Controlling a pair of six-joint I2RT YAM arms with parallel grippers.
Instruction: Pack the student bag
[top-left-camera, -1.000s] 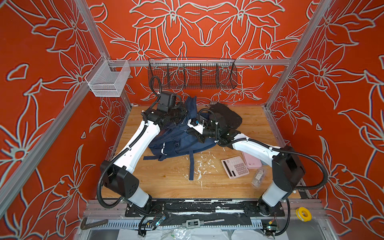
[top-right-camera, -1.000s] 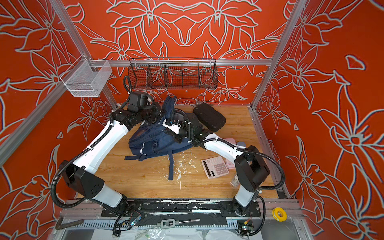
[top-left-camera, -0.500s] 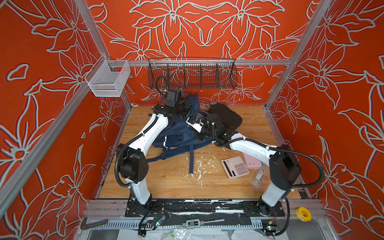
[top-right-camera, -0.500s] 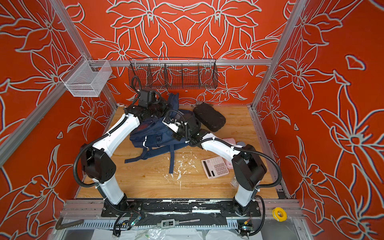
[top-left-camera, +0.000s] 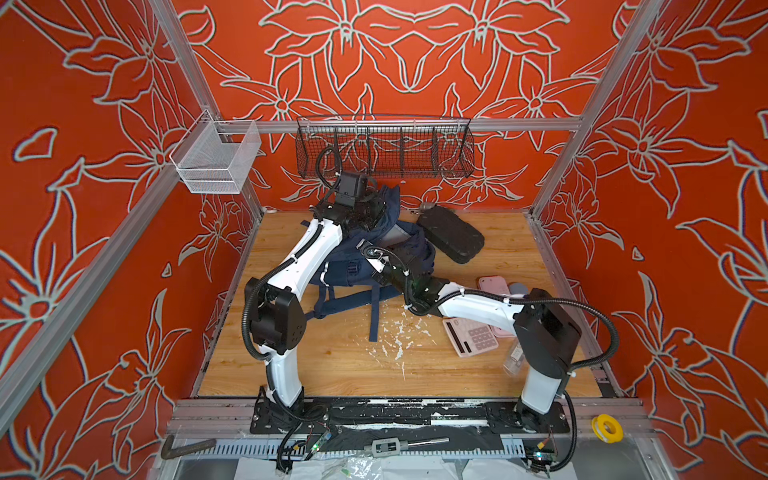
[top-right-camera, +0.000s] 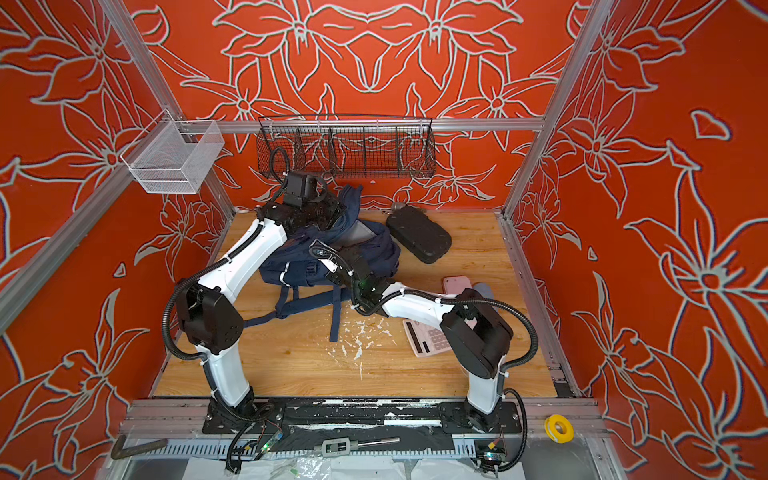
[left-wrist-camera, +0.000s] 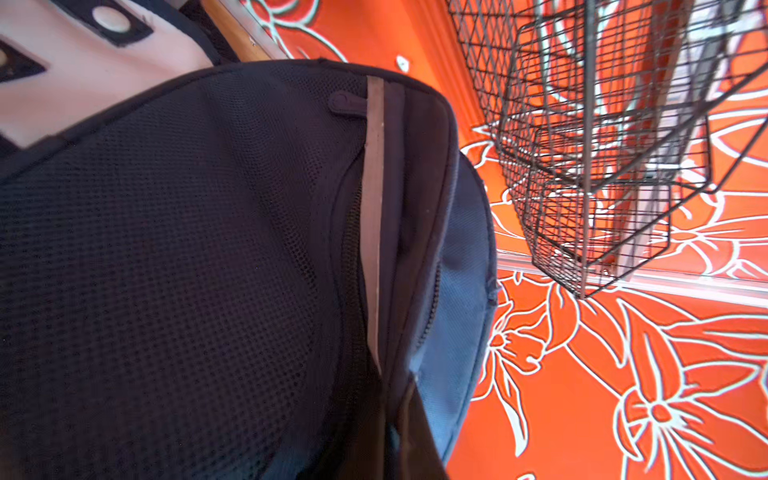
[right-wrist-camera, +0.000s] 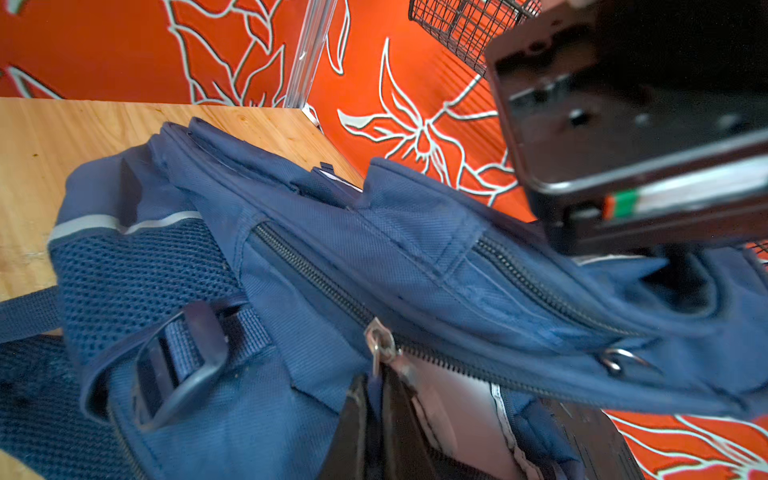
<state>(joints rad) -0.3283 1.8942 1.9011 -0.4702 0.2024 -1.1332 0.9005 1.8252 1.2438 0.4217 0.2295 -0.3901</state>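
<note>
The backpack (top-left-camera: 353, 268) lies at the back of the table (top-left-camera: 332, 361); left gripper (left-wrist-camera: 399, 419) is clenched on its raised flap, right gripper (right-wrist-camera: 374, 390) on the zipper edge. If the thin fabric slips out, the mouth may collapse

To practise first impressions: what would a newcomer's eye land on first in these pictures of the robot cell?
The navy student bag slumped at the back middle of the wooden table, with the white left arm and right arm reaching onto it. Then the black oval hard case just right of it, and the pink calculator near the right arm.
</note>
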